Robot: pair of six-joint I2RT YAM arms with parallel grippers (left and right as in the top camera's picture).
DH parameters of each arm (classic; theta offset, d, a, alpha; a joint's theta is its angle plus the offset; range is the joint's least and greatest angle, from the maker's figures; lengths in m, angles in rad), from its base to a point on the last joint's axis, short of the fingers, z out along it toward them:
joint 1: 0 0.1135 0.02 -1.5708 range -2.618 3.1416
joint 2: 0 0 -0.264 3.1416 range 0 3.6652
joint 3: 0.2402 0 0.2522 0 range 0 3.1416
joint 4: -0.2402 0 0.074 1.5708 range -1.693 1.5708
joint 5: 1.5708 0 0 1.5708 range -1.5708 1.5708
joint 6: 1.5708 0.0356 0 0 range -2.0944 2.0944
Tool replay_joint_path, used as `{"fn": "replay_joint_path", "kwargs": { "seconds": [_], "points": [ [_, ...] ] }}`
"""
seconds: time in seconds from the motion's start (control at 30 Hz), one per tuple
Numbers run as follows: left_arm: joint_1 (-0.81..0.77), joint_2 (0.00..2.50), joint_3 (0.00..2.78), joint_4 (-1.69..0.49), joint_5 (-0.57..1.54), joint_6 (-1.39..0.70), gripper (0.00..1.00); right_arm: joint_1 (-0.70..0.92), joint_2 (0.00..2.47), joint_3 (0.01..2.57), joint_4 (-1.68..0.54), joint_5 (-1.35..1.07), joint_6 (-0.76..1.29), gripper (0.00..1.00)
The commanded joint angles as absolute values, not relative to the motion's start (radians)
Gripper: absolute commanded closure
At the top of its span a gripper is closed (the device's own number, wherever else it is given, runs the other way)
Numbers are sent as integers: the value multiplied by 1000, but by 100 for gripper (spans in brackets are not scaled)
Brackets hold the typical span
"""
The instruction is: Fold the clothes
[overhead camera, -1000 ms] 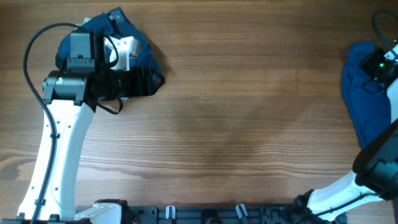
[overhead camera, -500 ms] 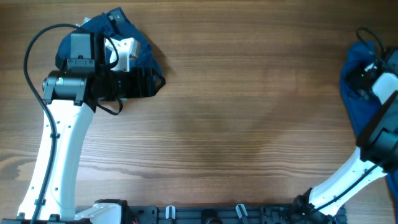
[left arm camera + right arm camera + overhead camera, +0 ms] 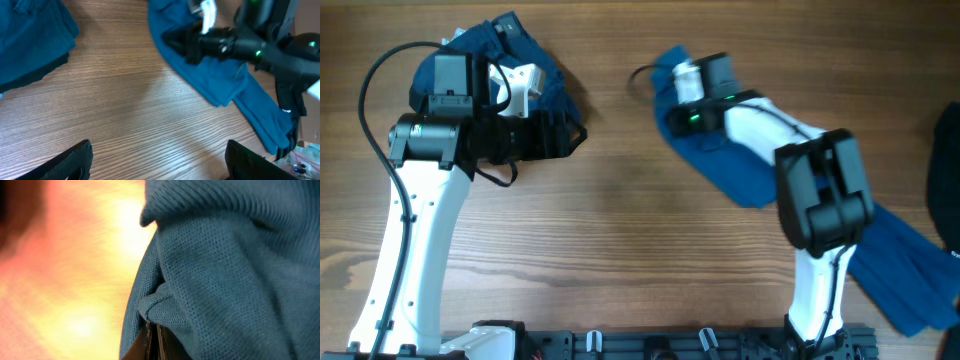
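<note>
Two arms rise from the near edge of the tabletop (image 3: 650, 250): the left arm (image 3: 410, 230) stands on its own side, and the right arm (image 3: 820, 195) bends over toward the middle. Nearest on the right lies the tail of the blue garment (image 3: 740, 170), flat on the wood close to the near right corner. From there the cloth runs away and leftward as a long diagonal band. It passes under the right arm's elbow and widens in the far half of the tabletop. Further in, at the right edge, a dark item (image 3: 945, 150) is cut off by the overhead frame.

At the garment's far end the right pincer (image 3: 668, 98) is pressed together on the fabric. The right wrist view shows its jaws closed on a gathered fold of blue knit, which fills most of that picture. The left wrist view shows the same grip from across the tabletop, with the black tip sitting on the bunched end of the cloth.

About level with that, on the left, the left pincer (image 3: 558, 135) hovers over bare wood. Its jaws are spread wide with nothing between them, and it points toward the right. Behind it, at the far left, a dark blue pile (image 3: 535, 65) of clothing lies crumpled, partly covered by the left wrist.
</note>
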State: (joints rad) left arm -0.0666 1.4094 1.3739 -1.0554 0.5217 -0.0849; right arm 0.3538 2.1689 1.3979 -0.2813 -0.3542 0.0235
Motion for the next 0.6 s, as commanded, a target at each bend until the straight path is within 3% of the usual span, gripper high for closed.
{"fn": "replay_joint_path", "kwargs": {
  "seconds": [0.0,0.07,0.13,0.3,0.37,0.47,0.57],
  "points": [
    [-71,1404,1394,-1050,534,-90,14,406,2125,1370,-313,-277,-79,93],
    [-71,1404,1394,-1036,534,-91,15,393,2060,1370,-323,-278,-64,84],
    [-75,1404,1394,-1023,534,-91,18,356,1987,1370,-349,-277,15,82],
    [-108,1404,1394,-1014,534,-90,32,139,1806,1370,-614,-218,277,96],
    [-120,1404,1394,-981,533,-89,47,10,1782,1370,-736,-271,319,96],
    [-149,1414,1393,-879,504,-87,80,-87,1784,1341,-847,-351,274,95],
    [-228,1501,1393,-767,458,-91,78,-111,1783,1321,-879,-377,245,96]
  ]
}}
